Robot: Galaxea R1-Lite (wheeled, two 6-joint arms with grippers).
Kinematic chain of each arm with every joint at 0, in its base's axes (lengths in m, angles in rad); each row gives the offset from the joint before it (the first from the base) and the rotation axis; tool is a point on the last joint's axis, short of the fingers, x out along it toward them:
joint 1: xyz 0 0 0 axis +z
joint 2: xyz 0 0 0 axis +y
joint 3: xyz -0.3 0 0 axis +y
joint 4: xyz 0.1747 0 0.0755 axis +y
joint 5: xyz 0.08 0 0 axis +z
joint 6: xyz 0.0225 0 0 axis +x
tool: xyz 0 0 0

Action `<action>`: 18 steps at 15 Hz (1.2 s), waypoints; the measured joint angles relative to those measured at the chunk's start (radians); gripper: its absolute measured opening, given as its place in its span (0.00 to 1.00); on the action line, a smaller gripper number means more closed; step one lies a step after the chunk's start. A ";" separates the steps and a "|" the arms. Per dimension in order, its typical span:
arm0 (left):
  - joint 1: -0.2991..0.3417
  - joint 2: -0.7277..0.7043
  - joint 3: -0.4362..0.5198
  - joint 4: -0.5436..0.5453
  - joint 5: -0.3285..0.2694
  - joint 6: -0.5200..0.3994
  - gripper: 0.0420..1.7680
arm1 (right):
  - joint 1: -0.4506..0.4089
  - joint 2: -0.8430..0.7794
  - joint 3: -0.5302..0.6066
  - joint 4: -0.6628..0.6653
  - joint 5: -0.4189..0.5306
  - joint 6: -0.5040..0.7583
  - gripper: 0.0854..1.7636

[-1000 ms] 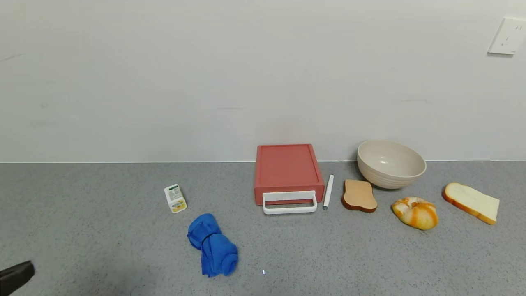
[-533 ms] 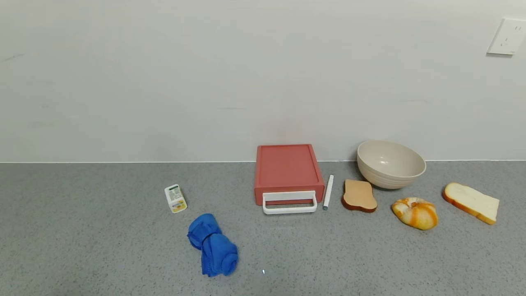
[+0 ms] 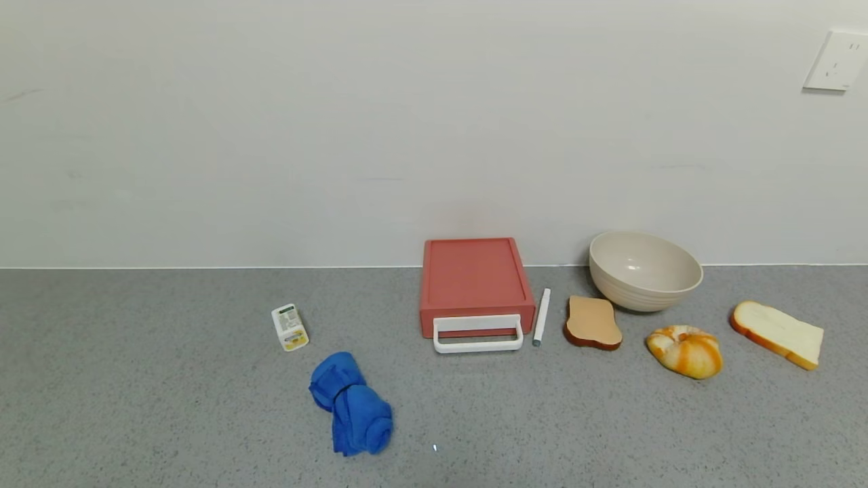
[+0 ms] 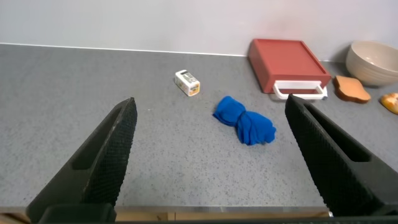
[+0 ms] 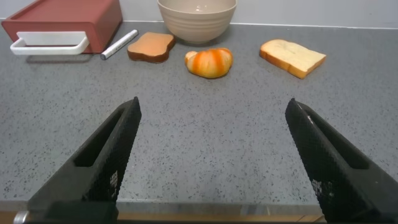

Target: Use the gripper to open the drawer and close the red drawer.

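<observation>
The salmon-red drawer (image 3: pixel 475 278) stands against the back wall, its tray pushed in and its white loop handle (image 3: pixel 478 333) facing me. It also shows in the left wrist view (image 4: pixel 287 63) and the right wrist view (image 5: pixel 68 22). Neither gripper shows in the head view. My left gripper (image 4: pixel 211 134) is open and empty, held back near the counter's front edge, far from the drawer. My right gripper (image 5: pixel 211 134) is open and empty, also back at the front edge.
A beige bowl (image 3: pixel 644 270), a brown toast slice (image 3: pixel 593 322), a bun (image 3: pixel 685 350) and a white bread slice (image 3: pixel 778 333) lie right of the drawer. A white marker (image 3: pixel 542 316) lies beside it. A blue cloth (image 3: pixel 351 404) and a small carton (image 3: pixel 289 327) lie to its left.
A dark gripper tip at the lower left of the head view one second ago has withdrawn out of sight. The drawer and other objects have not moved.
</observation>
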 joint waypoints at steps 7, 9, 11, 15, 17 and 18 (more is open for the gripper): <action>0.119 -0.092 0.032 -0.005 -0.005 0.037 0.97 | 0.000 0.000 0.000 0.000 0.000 0.000 0.97; 0.129 -0.167 0.088 -0.009 -0.005 0.054 0.97 | 0.000 0.000 0.000 0.000 0.000 0.001 0.97; 0.133 -0.241 0.176 -0.029 -0.003 0.083 0.97 | 0.000 0.000 0.000 0.000 0.000 0.000 0.97; 0.136 -0.306 0.437 -0.333 -0.006 0.101 0.97 | 0.000 0.000 0.000 0.000 0.000 0.000 0.97; 0.136 -0.314 0.594 -0.519 -0.037 0.108 0.97 | 0.000 0.000 0.000 0.000 0.000 0.001 0.97; 0.136 -0.316 0.674 -0.592 -0.056 0.110 0.97 | 0.000 0.000 0.000 0.000 0.000 0.000 0.97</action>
